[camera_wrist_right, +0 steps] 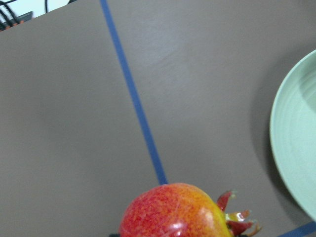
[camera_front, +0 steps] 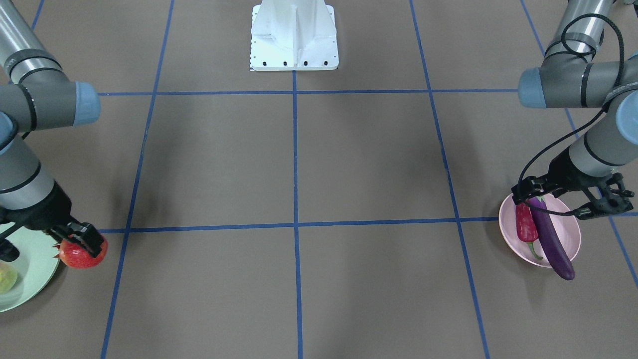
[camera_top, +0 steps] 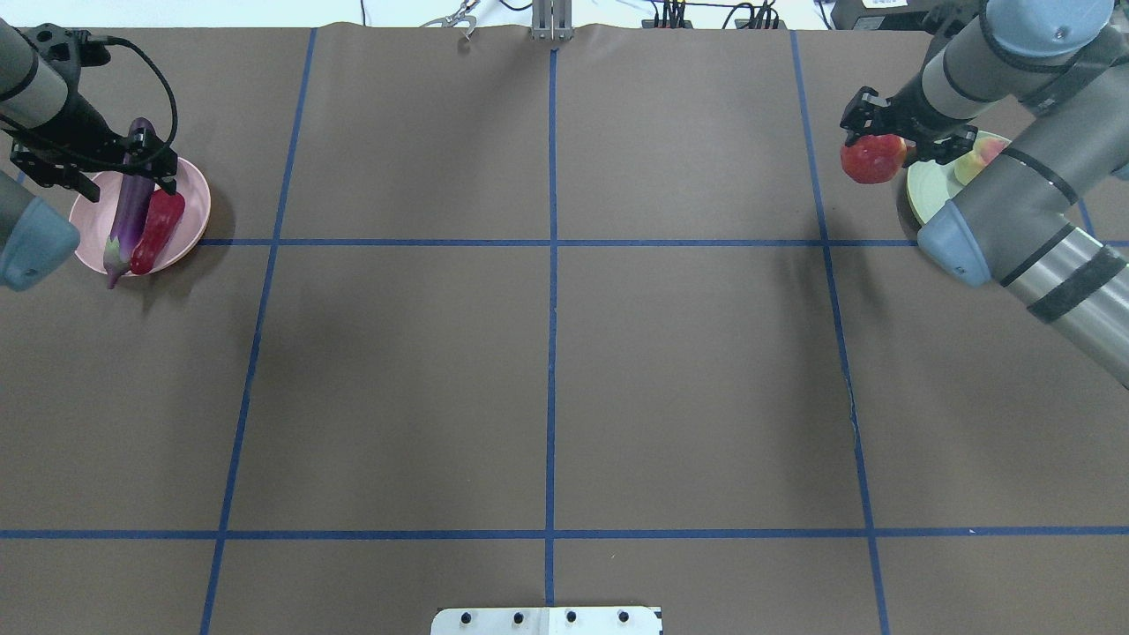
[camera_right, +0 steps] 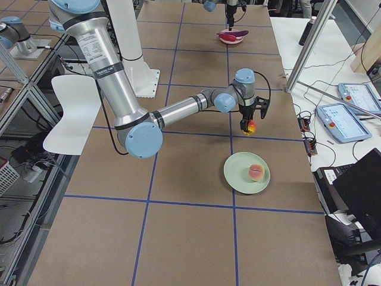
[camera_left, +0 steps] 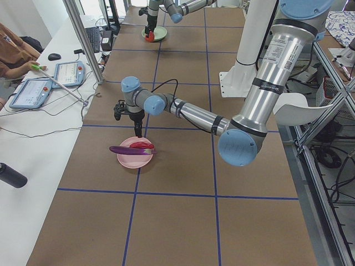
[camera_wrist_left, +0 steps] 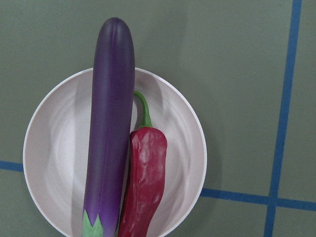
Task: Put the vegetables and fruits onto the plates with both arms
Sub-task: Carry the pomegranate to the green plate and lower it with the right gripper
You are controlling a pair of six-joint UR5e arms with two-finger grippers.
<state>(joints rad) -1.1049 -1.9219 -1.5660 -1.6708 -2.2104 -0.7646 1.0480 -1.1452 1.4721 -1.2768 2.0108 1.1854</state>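
right gripper (camera_front: 81, 240): clamped from above on the pomegranate (camera_front: 82, 255), one finger on each flank, with the fruit hanging clear of the surface (camera_front: 299, 164).
pomegranate: just outside the rim of the green plate (camera_front: 35, 271), not over it yet. Its crown sticks out sideways toward the plate.
how it handles: I'd judge it firm, glossy-skinned and fairly weighty for its size. Whether it is real or a model I cannot tell. Being round, it could twist or squirt out of a two-finger pinch, and once set down it will want to roll.
where to hold: across the widest girth, as it is held now, with the spiky crown clear of the fingers. I'd lower it close to the plate before opening.
green plate: near the surface's edge farthest from the robot, toward its right end. It is shallow, so I'd expect the rim to stop little. The peach (camera_right: 256, 172) lies in it, with bare room beside it.
left gripper (camera_front: 551, 205): spread wide and empty, hovering above the pink plate (camera_front: 570, 237).
pink plate: near the same far edge, toward the left end. The eggplant (camera_wrist_left: 108, 123) and chili (camera_wrist_left: 145, 190) lie in it side by side and touching, and the eggplant's rounded tip overhangs the rim.
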